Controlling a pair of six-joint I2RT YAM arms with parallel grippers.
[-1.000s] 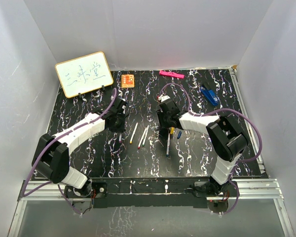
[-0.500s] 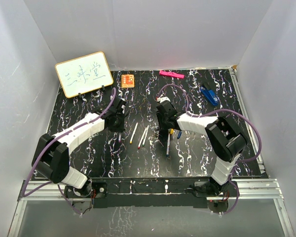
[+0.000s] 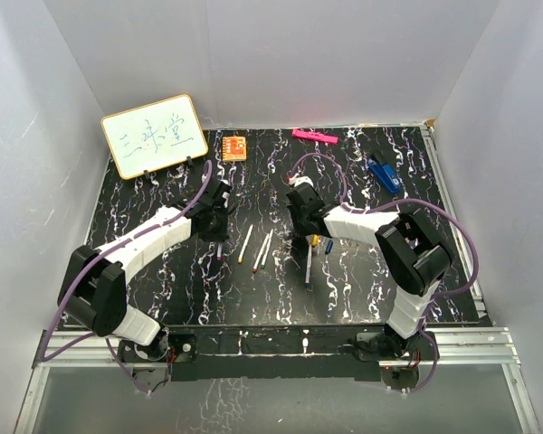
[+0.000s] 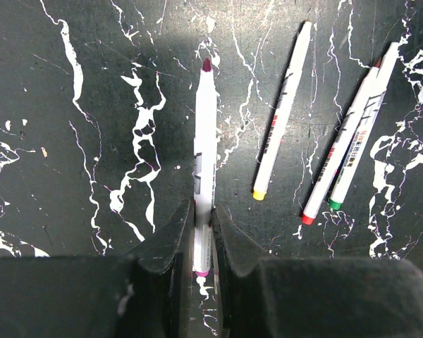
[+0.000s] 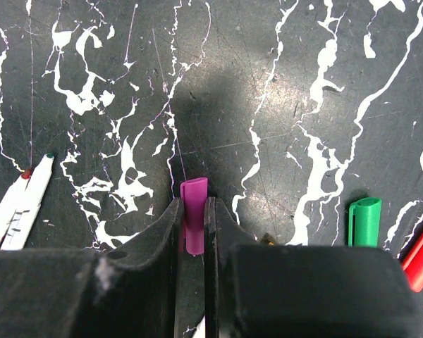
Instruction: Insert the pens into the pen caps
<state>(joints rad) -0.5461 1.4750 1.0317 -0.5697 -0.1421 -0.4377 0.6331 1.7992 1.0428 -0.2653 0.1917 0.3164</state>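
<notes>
So far, no pen was seen joined to its cap. The purple pen [image 4: 205, 127] was gripped near its rear end by the left tool [image 4: 203, 215], which was closed narrowly on it. The purple cap [image 5: 194, 191] was pinched in the right tool [image 5: 191, 211], closed just as narrowly. The yellow pen [image 4: 282, 113], red pen [image 4: 342, 151] and green pen [image 4: 366, 127] were lying uncapped on the worktop [image 4: 70, 211]. The green cap [image 5: 364, 220] and red cap [image 5: 419, 257] were lying loose near the right tool. Every insertion was judged as not yet done, with the purple pair prepared first.
</notes>
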